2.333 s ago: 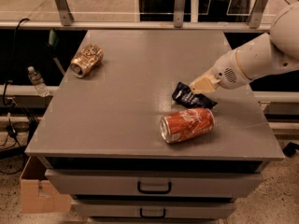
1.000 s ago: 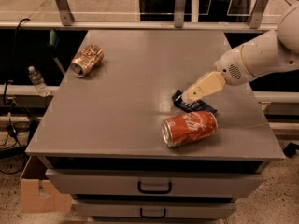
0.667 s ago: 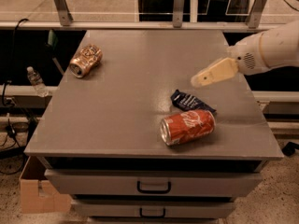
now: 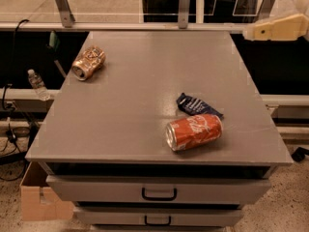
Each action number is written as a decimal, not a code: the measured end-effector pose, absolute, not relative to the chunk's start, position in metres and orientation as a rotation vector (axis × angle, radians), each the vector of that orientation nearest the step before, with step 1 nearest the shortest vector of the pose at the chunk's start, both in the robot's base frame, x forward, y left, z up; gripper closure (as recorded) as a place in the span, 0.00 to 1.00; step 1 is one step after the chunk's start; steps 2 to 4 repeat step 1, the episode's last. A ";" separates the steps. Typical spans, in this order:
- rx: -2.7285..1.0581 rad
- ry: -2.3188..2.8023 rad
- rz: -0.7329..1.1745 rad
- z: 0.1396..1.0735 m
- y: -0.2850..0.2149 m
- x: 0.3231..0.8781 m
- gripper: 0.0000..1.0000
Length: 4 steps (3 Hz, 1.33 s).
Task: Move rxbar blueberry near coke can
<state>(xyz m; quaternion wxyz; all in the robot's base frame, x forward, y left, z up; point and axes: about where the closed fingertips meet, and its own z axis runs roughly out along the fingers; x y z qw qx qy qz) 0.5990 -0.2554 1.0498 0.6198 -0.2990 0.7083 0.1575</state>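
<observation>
The rxbar blueberry [image 4: 197, 105], a dark navy wrapper with faint white print, lies flat on the grey table [image 4: 145, 81] right of centre. The coke can [image 4: 194, 132], red-orange with white script, lies on its side just in front of the bar, almost touching it. My gripper [image 4: 251, 33] is high at the upper right, beyond the table's right edge, far from both things and holding nothing.
A gold-brown patterned can [image 4: 88, 63] lies on its side at the table's far left. Drawers [image 4: 158, 192] sit below the front edge. A plastic bottle [image 4: 36, 84] and a cardboard box [image 4: 38, 202] are on the left by the floor.
My gripper has let go of the bar and pulled up and away to the upper right. The bar now lies flat beside the coke can.
</observation>
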 end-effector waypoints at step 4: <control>-0.710 1.636 0.357 1.046 -0.251 0.598 0.00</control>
